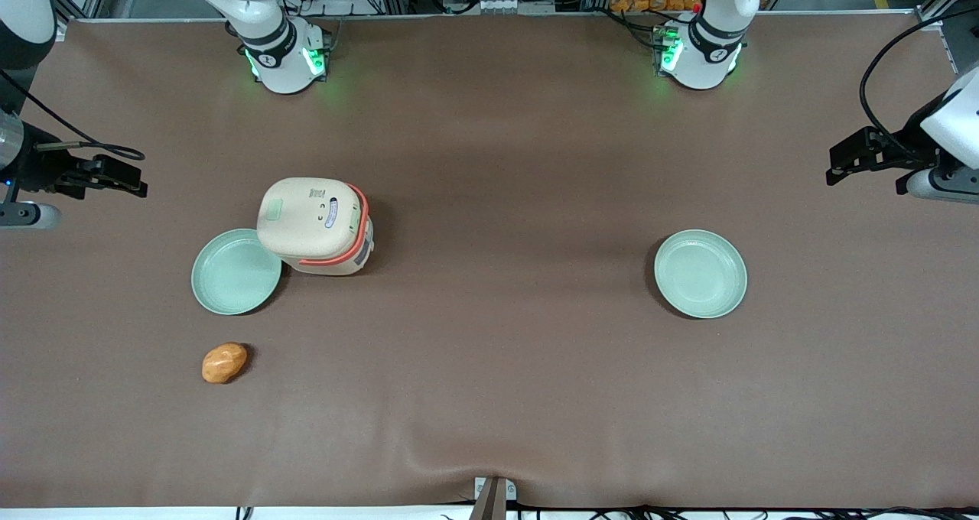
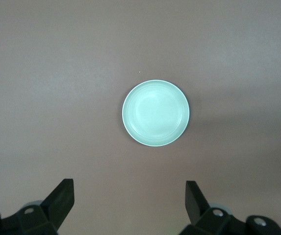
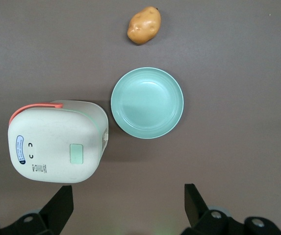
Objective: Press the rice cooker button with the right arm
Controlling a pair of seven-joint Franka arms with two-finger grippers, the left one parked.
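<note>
The cream rice cooker (image 1: 317, 225) with its coral-orange band stands upright on the brown table, lid shut. It also shows in the right wrist view (image 3: 57, 142). The pale green square button (image 1: 270, 212) sits on the lid and shows in the right wrist view too (image 3: 76, 153). The white right arm's black gripper (image 1: 126, 180) hangs above the table toward the working arm's end, well apart from the cooker. In the right wrist view the gripper (image 3: 128, 196) is open and empty, with the cooker beside one finger and below it.
A green plate (image 1: 235, 271) touches the cooker's side and shows in the right wrist view (image 3: 147, 103). A potato (image 1: 224, 362) lies nearer the front camera (image 3: 144, 25). A second green plate (image 1: 700, 273) lies toward the parked arm's end (image 2: 155, 113).
</note>
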